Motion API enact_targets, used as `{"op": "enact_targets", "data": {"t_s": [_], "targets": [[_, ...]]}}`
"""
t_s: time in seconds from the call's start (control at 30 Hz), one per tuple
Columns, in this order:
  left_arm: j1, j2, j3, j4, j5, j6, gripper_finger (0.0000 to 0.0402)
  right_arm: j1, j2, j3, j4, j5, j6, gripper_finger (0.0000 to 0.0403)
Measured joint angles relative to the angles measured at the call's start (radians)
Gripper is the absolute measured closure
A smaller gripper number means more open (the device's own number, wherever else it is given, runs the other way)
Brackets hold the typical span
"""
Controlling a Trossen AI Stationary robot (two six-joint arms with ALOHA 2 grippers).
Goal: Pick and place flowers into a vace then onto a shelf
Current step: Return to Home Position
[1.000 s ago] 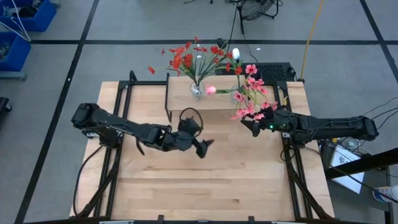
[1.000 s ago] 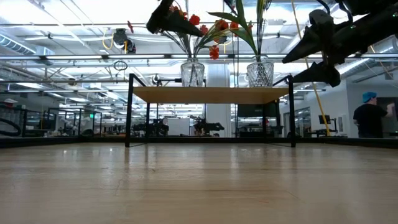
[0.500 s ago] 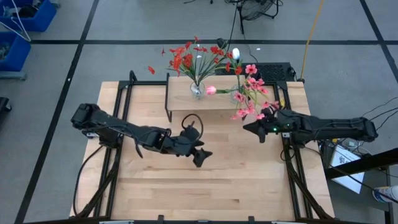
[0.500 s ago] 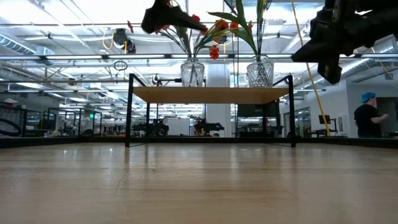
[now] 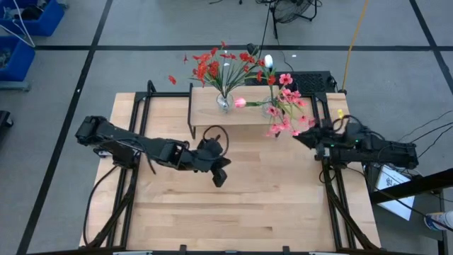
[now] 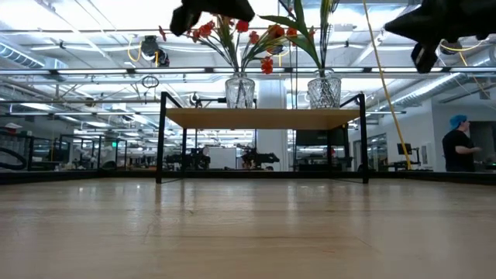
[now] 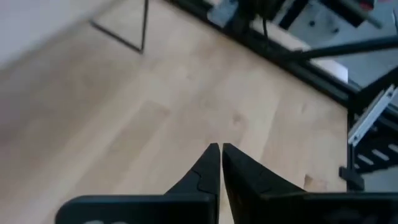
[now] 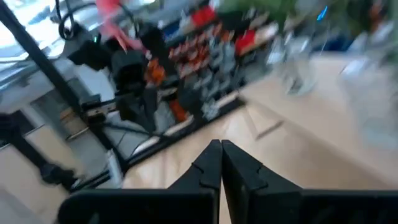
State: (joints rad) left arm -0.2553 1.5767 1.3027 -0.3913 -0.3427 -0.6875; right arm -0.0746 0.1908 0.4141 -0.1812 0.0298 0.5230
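Observation:
The shelf (image 5: 244, 115) stands at the table's far middle on black legs (image 6: 161, 139). Two glass vases rest on it. The left vase (image 5: 224, 103) holds red flowers (image 5: 216, 66), and the right vase (image 5: 271, 110) holds pink flowers (image 5: 287, 108) and tulip buds. My left gripper (image 5: 221, 180) hangs shut and empty over the table's middle, on the near side of the shelf. My right gripper (image 5: 296, 136) is shut and empty, just right of the pink flowers. In their wrist views the left gripper (image 7: 220, 149) and the right gripper (image 8: 220, 144) each show their fingertips together.
Black frame rails (image 5: 138, 142) run along the table's left and right sides. Bare wood (image 5: 241, 212) fills the near half. Beyond the table, a person (image 6: 461, 143) stands at the right, and blue bins (image 5: 21, 28) sit on the floor at the far left.
Both grippers have shut on nothing. My left gripper has gone toward the table's near edge and a little left, away from the shelf. My right gripper has drawn back toward the table's right edge, away from the pink flowers. The vases and flowers have kept still.

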Motion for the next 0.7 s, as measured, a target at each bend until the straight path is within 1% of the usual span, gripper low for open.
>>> {"op": "enact_targets", "data": {"t_s": [0.1,0.17,0.2,0.3,0.4,0.47,0.57,0.67,0.7], "targets": [[0.0,-0.058,-0.032,0.002,-0.065,0.018,0.0395,0.0,-0.085,0.0,-0.024,0.069,-0.063,0.0402],[0.008,-0.119,-0.112,0.07,-0.076,0.026,0.0396,0.0,-0.129,0.0,-0.061,0.101,-0.075,0.0402],[0.016,-0.159,-0.17,0.13,-0.067,0.023,0.0395,0.0,-0.15,0.0,-0.088,0.103,-0.075,0.0402],[0.024,-0.3,-0.396,0.317,-0.06,-0.008,0.0397,0.0,-0.19,0.0,-0.159,0.126,-0.059,0.0403],[0.043,-0.445,-0.615,0.511,-0.062,-0.021,0.0396,0.0,-0.186,0.001,-0.19,0.174,-0.072,0.0403],[0.051,-0.532,-0.736,0.612,-0.062,-0.018,0.0393,0.0,-0.184,0.001,-0.198,0.181,-0.064,0.0403],[0.053,-0.657,-0.884,0.723,-0.064,-0.047,0.0391,0.0,-0.189,0.001,-0.2,0.179,-0.064,0.0403],[0.054,-0.783,-0.995,0.802,-0.085,-0.004,0.0397,0.0,-0.189,0.001,-0.214,0.187,-0.087,0.0403],[0.054,-0.82,-1.029,0.815,-0.097,-0.002,0.0398,0.0,-0.189,0.001,-0.229,0.207,-0.088,0.0403]]}}
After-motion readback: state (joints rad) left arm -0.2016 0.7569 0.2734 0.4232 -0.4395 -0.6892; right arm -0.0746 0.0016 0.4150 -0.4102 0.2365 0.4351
